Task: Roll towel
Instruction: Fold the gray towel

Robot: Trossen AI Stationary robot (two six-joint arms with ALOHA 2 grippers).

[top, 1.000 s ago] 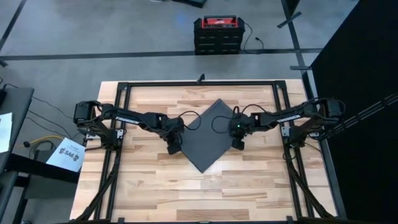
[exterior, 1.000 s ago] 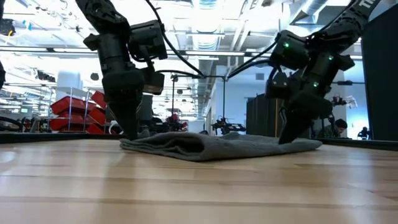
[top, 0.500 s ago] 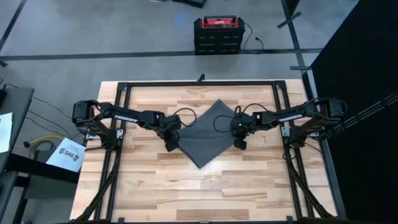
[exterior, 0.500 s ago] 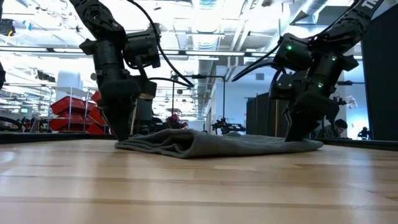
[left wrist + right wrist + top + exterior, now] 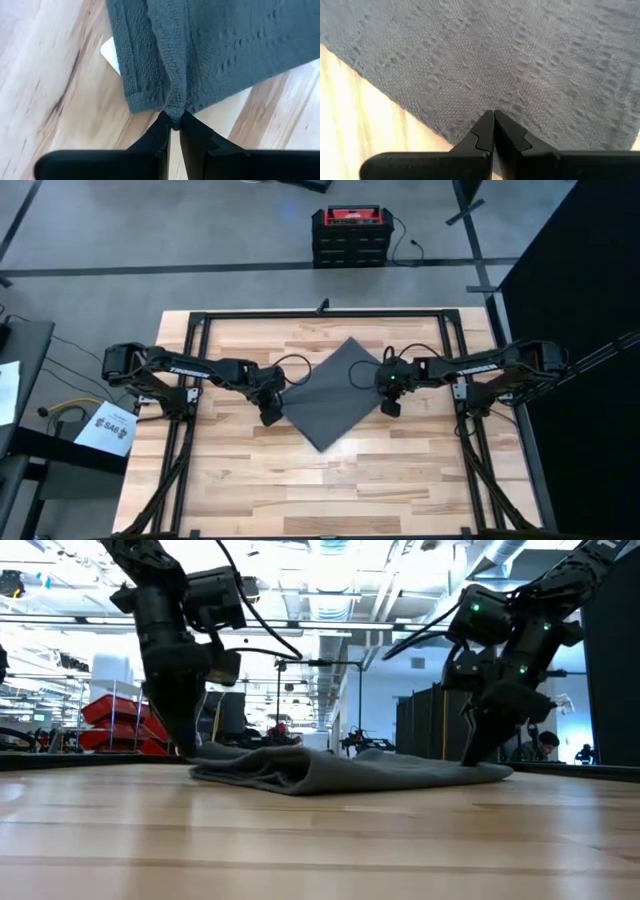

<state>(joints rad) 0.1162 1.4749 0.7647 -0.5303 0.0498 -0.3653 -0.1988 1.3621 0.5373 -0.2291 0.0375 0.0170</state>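
High view gives me the wooden desk [image 5: 250, 480] with the dark grey towel [image 5: 335, 390] lying as a tilted square near its middle, between my two arms, its left side bunched into a low fold in the low view. My left tool [image 5: 172, 131] sits at the towel's left corner with its fingers pinched tight on a ridge of cloth, and my right tool [image 5: 493, 131] is closed on the cloth at the opposite, right corner. A small white tag [image 5: 111, 54] peeks out beside the towel's hemmed edge near the left tool.
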